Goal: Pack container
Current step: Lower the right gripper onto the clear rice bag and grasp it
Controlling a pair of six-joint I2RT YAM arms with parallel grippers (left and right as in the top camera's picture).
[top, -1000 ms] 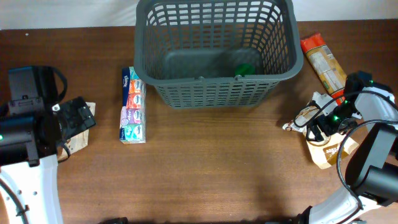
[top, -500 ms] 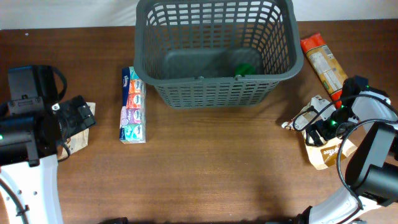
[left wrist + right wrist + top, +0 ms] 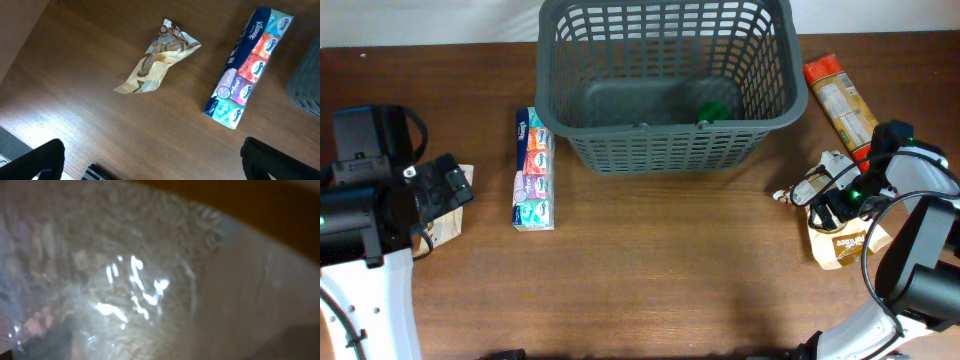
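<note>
The container, a large dark grey plastic basket with slotted lattice walls (image 3: 665, 150), sits at the far middle of the table. Your right gripper (image 3: 828, 203) stands spread wide with nothing clamped, hard up against a clear-windowed brown and cream bag of pale grains (image 3: 125, 280) at the near right. Gather a full fold of film before you squeeze, or it may slip. Lift clear of the table, then over the basket's rim. Your left gripper (image 3: 155, 167) hangs released.

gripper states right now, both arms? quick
Left gripper: open, holding nothing.
Right gripper: open, low over a clear-windowed brown and cream bag; no grip visible.
</note>
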